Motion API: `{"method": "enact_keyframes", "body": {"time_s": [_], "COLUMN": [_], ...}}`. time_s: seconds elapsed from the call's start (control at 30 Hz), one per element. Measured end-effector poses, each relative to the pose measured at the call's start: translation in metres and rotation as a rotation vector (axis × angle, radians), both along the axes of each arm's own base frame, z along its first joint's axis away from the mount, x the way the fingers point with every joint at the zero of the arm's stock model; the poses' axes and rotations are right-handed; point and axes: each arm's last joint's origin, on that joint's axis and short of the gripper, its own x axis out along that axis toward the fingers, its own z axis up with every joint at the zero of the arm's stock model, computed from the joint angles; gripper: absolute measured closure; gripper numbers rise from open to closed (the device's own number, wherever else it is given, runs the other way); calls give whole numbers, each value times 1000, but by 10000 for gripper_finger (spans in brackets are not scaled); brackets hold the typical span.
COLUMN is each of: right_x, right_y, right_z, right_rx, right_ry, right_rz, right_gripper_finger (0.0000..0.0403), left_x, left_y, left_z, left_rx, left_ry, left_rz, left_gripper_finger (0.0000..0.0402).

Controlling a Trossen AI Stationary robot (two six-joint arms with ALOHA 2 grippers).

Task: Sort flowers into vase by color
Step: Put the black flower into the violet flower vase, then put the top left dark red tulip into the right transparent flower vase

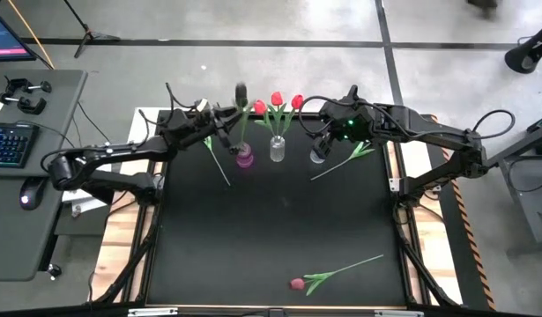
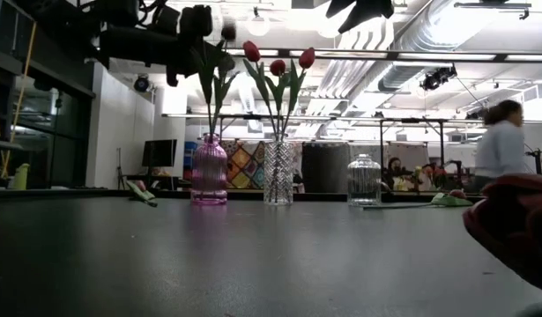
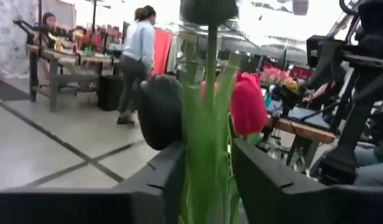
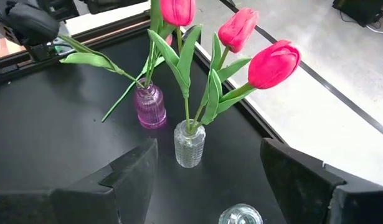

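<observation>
The left gripper [image 1: 228,123] hovers above the pink vase [image 1: 244,158], jaws parted around a dark tulip's [image 1: 241,92] stem, seemingly letting go so it stands there. The clear vase [image 1: 278,149] beside it holds three red tulips [image 1: 276,99]. The right gripper [image 1: 322,141] waits open over an empty vase [image 1: 317,156]. A pink tulip [image 1: 297,283] lies well apart.

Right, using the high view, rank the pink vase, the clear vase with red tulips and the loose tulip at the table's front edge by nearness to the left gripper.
1. Pink vase, right at the left gripper, back of the table.
2. Clear vase with red tulips, next along, toward the right arm.
3. Loose tulip, far off at the front edge.
</observation>
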Motion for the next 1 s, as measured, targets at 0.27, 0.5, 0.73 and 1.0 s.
{"method": "enact_keyframes", "body": {"time_s": [0.27,0.5,0.73,1.0], "right_x": [0,0,0,12], "right_y": [0,0,0,-2], "right_z": [0,0,0,-9], "right_rx": [5,18,29,13], "right_ry": [-3,-11,-18,29], "right_rz": [-4,-14,-22,-7], "right_gripper_finger": [132,132,132,132], "left_x": [-25,-56,-65,-55], "left_y": [-15,-31,-29,-2], "left_z": [19,48,42,18], "left_rx": [-4,63,-208,-564], "left_ry": [8,-125,-97,316], "left_rz": [0,55,254,549], "left_gripper_finger": [213,191,190,190]}}
